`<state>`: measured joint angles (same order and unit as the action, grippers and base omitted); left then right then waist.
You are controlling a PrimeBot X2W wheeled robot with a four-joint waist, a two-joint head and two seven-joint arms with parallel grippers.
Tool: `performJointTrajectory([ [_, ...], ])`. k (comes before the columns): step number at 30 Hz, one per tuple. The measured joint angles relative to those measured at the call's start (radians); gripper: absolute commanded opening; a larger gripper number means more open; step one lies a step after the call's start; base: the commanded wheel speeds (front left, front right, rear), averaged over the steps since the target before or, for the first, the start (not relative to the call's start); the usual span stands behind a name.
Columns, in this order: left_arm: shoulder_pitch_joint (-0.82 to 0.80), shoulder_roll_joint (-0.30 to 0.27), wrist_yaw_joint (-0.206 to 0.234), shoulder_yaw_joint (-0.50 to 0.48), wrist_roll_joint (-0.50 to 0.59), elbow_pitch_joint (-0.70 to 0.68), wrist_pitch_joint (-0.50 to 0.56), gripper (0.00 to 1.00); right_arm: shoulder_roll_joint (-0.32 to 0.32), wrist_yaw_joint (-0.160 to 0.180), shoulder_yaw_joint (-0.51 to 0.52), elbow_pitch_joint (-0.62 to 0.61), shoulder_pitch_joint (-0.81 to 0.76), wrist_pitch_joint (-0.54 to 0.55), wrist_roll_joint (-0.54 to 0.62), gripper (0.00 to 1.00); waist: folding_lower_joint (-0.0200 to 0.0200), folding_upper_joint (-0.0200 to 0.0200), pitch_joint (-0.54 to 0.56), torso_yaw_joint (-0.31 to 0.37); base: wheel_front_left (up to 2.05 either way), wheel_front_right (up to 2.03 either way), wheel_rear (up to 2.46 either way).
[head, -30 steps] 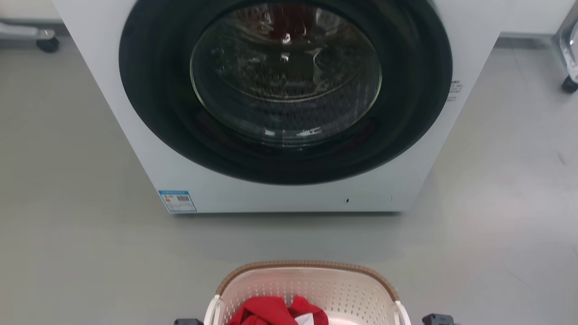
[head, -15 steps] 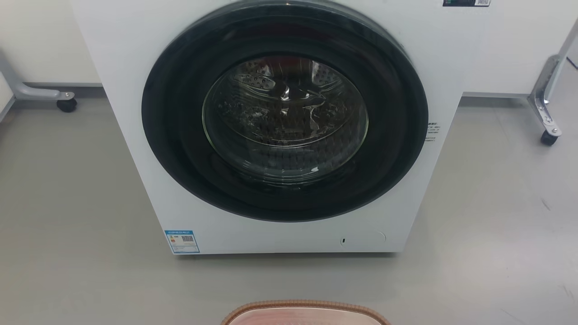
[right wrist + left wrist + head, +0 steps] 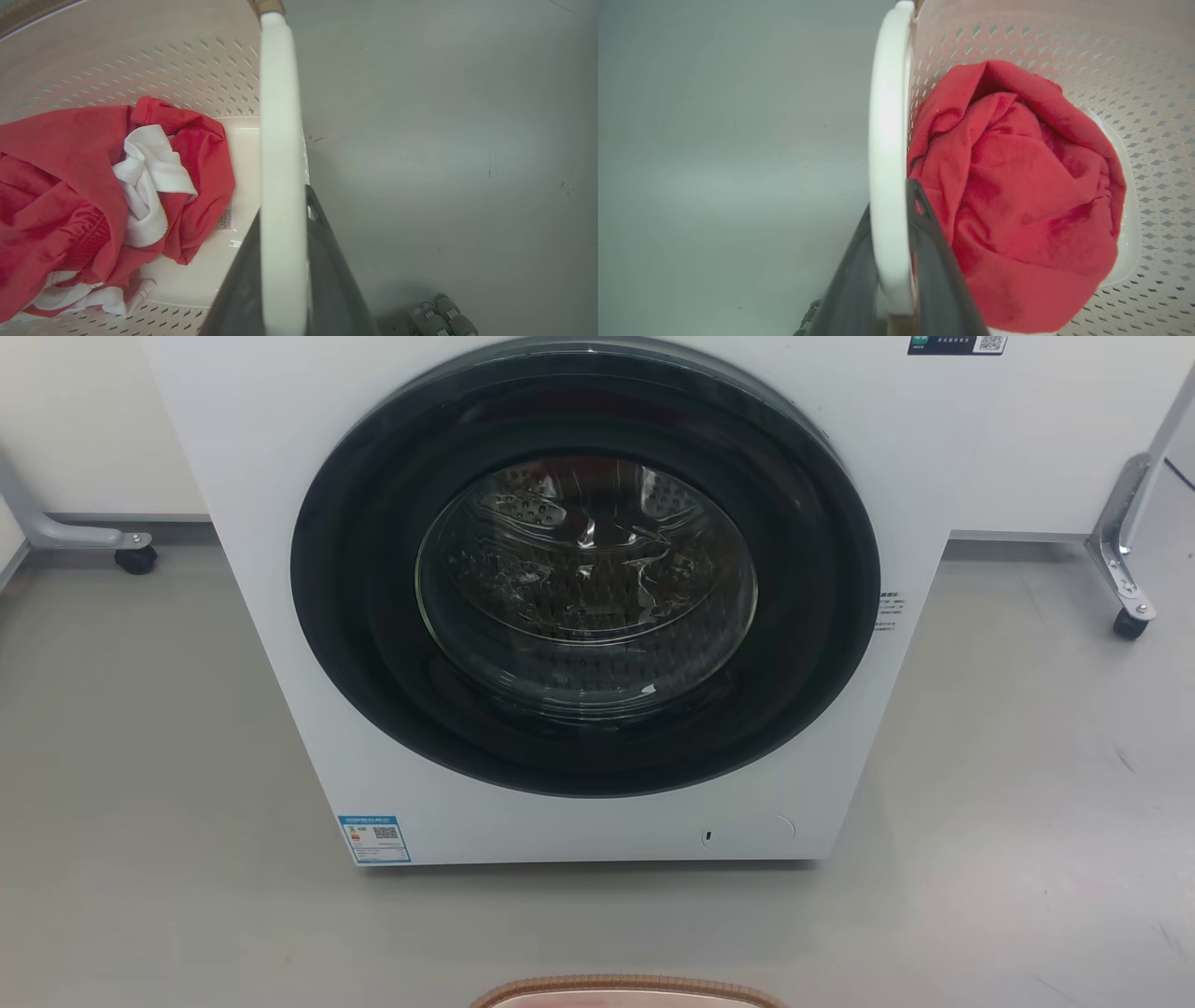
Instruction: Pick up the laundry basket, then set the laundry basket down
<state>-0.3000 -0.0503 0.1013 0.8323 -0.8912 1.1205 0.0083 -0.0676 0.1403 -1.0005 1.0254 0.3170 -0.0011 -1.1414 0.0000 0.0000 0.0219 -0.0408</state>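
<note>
Head view: the laundry basket [image 3: 627, 989] shows its brown rim at 6 o'clock, with the washing machine [image 3: 583, 569] at 12.

Left wrist view: my left gripper [image 3: 891, 200] pinches the basket's white handle [image 3: 887, 116], and a red cloth [image 3: 1017, 196] lies at 3 o'clock.

Right wrist view: my right gripper [image 3: 282, 200] clamps the other handle [image 3: 280, 93], with red-and-white clothes [image 3: 70, 186] at 9.

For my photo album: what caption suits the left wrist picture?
Left claw clamped on the white handle of the laundry basket, red cloth bundled inside.
</note>
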Motion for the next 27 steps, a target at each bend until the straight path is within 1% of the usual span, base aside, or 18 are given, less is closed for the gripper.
performJointTrajectory([
  [5,0.000,-0.001,0.004,0.009,-0.023,0.000,0.005,0.00,0.000,0.000,-0.012,0.000,0.000,0.000,-0.014,0.00,0.0000,0.0000,-0.002,0.002,0.00,0.00,0.00],
  [27,-0.001,-0.003,0.010,0.030,-0.042,0.002,0.007,0.00,-0.001,0.000,-0.061,0.009,0.007,-0.018,-0.069,0.00,0.0000,0.0000,-0.012,0.007,0.00,0.00,0.00],
])
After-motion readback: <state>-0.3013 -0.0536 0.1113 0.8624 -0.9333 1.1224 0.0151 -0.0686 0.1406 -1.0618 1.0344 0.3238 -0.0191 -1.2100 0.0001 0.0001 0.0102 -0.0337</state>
